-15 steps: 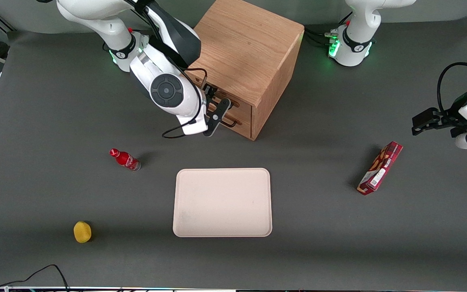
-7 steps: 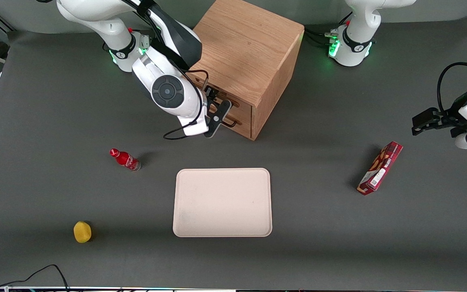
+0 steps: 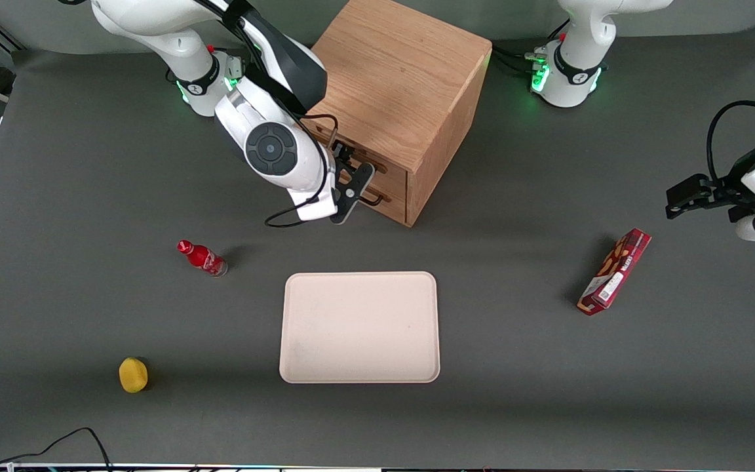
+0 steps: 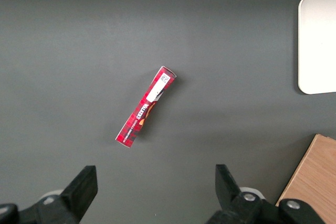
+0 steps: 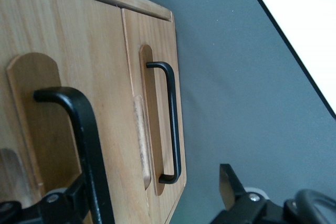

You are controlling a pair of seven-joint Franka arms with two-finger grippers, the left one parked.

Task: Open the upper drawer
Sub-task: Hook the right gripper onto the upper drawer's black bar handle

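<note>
The oak cabinet (image 3: 404,72) stands at the back of the table with its two drawers facing the working arm. The upper drawer (image 3: 392,174) (image 5: 89,40) looks shut, its front level with the bottom drawer (image 3: 387,204) (image 5: 155,32). My gripper (image 3: 350,172) (image 5: 152,182) is open, right up against the drawer fronts. The upper drawer's black bar handle (image 5: 84,124) runs just inside one finger (image 5: 68,203). The other finger (image 5: 228,182) hangs past the bottom drawer's handle (image 5: 173,119). Nothing is gripped.
A beige tray (image 3: 359,326) (image 4: 317,40) lies nearer the front camera than the cabinet. A red bottle (image 3: 202,257) and a yellow sponge (image 3: 133,374) lie toward the working arm's end. A red box (image 3: 615,271) (image 4: 146,107) lies toward the parked arm's end.
My wrist and gripper have crept a little closer to the drawer fronts. The drawers and the loose objects have not moved.
</note>
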